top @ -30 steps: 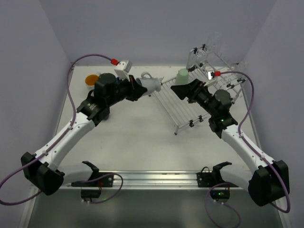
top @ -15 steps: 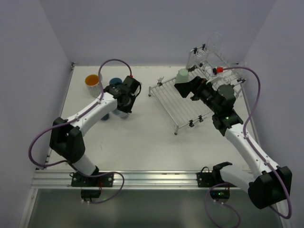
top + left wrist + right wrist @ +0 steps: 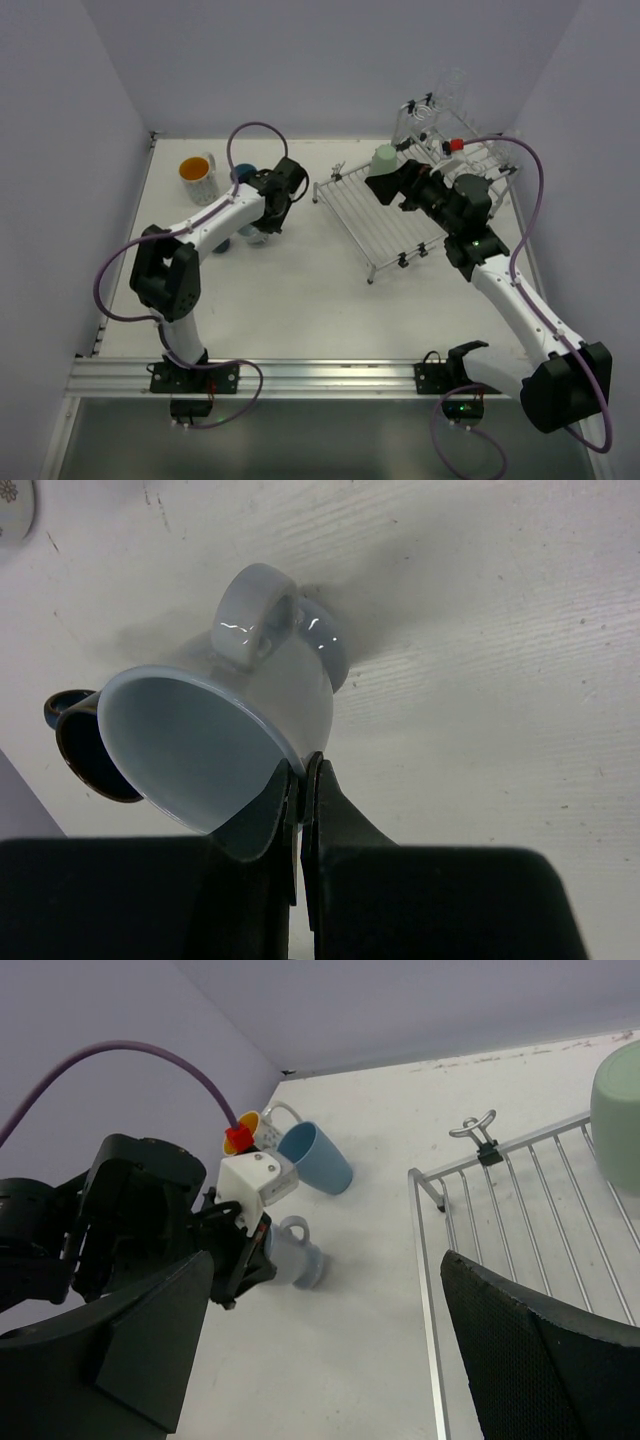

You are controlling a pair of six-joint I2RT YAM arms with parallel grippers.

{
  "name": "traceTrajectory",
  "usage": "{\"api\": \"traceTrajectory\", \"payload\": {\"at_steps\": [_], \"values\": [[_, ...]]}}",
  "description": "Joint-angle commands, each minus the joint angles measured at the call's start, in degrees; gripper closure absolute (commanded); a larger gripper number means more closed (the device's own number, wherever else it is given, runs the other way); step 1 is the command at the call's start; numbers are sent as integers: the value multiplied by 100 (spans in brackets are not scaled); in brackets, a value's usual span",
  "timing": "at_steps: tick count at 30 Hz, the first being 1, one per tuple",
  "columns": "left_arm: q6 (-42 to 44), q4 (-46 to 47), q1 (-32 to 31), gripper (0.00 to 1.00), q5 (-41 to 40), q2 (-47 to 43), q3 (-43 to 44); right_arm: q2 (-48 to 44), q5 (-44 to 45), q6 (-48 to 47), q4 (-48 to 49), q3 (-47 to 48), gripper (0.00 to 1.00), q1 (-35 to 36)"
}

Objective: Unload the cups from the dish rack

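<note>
The left wrist view shows the grip: the left end effector [image 3: 302, 777] is pinched shut on the rim of the light blue mug [image 3: 230, 720], which is tilted with its handle up, a dark blue cup [image 3: 85, 745] just behind. The right wrist view adds a blue cup [image 3: 316, 1158] standing upright on the white surface [image 3: 400, 1360]. Overhead, the wire dish rack [image 3: 385, 225] sits well apart to the right and carries a pale green cup [image 3: 384, 158]. The right end effector [image 3: 382, 186] is spread wide and empty, just beside that cup.
</note>
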Motion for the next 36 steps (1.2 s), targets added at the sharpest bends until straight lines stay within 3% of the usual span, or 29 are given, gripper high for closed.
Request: {"api": "traceTrajectory", "payload": {"at_steps": [1,6,14,22,25,26,27,33,36], "values": [[189,-33,-9,98,-318,110,435,41,-45,-83,66,283,1,-12],[225,-25,-9,87,-441,251,523,50,-45,-92,4,344,1,-20],[242,-52,-9,57,-546,330,532,-55,-10,-100,-4,283,1,-12],[181,106,-9,36,-608,111,505,129,340,-302,-206,379,1,-3],[154,282,-18,16,-739,-152,470,296,830,-591,-477,502,1,41],[128,343,-18,4,-774,-240,461,383,1069,-723,-566,555,1,76],[110,422,-18,0,-810,-354,453,436,1306,-864,-645,590,1,120],[57,2378,-18,0,-424,-2099,-196,1111,2853,-1656,-901,994,1,410],[-13,3180,-18,0,295,-2849,-697,1464,3434,-1919,-857,1275,1,480]]}}
